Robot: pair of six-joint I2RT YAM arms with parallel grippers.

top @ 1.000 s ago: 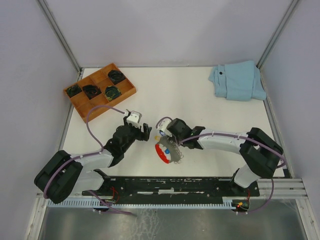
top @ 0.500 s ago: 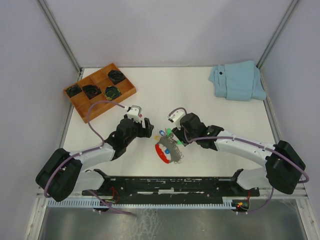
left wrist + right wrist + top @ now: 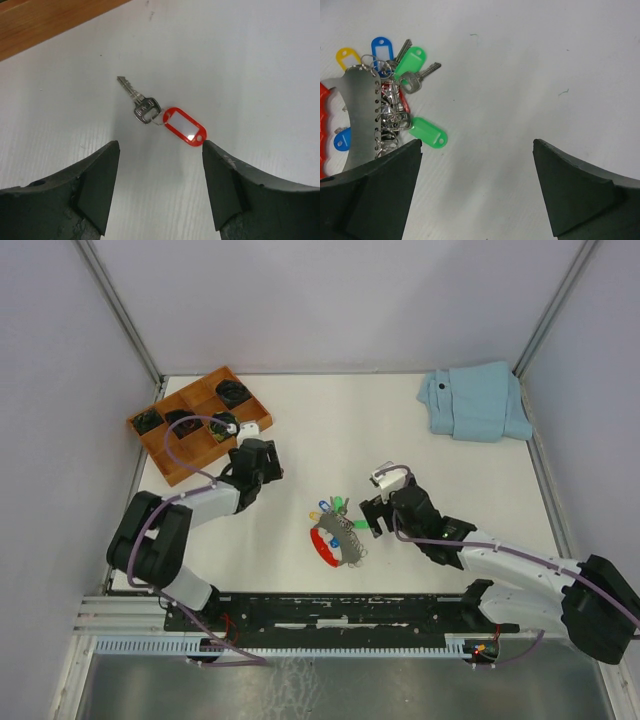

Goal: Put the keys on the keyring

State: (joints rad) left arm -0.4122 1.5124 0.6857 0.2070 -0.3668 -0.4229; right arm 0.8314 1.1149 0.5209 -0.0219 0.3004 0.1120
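The left jaws stand wide and hold nothing, low over the desk (image 3: 260,60) beside the wooden tray (image 3: 40,20) near the far left corner. The red-tagged key (image 3: 142,104) lies flat just beyond their tips, roughly centred on the gap. Its blade points toward the tray and its red tag (image 3: 184,126) lies closer to one finger; neither finger touches it.

The right jaws are also wide and empty, near the middle of the desk toward the near edge. The keyring (image 3: 362,115) lies outside their gap, beside one finger whose tip hides the strap's end. A green-tagged key (image 3: 419,76) rests against the ring bunch; whether it is threaded on cannot be told.
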